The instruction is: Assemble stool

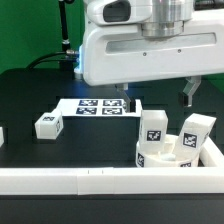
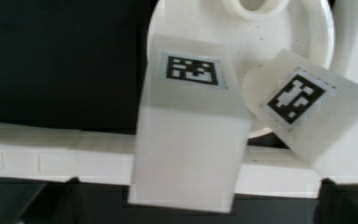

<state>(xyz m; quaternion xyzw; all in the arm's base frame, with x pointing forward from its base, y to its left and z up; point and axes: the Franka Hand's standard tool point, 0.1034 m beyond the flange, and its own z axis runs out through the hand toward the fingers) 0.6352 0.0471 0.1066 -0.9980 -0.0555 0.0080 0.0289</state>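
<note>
The white seat disc (image 1: pixel 158 157) sits at the exterior view's right, against the long white rail (image 1: pixel 100 181). Two tagged white legs (image 1: pixel 152 125) (image 1: pixel 196 133) stand or lean on it. A third leg (image 1: pixel 47 126) lies apart on the black table at the left. My gripper (image 1: pixel 186 95) hangs above and behind the seat. In the wrist view the seat disc (image 2: pixel 247 45) shows a socket at its far edge. One leg (image 2: pixel 186 120) reaches toward my open gripper (image 2: pixel 194 206), and its end lies between the wide-apart fingers (image 2: pixel 44 202) without touching them. The other leg (image 2: pixel 311 100) lies slanted beside it.
The marker board (image 1: pixel 100 105) lies flat at the middle back. The rail (image 2: pixel 51 152) crosses the wrist view under the legs. The arm's large white body (image 1: pixel 140 45) fills the upper exterior view. A small white piece (image 1: pixel 2 136) shows at the far left edge.
</note>
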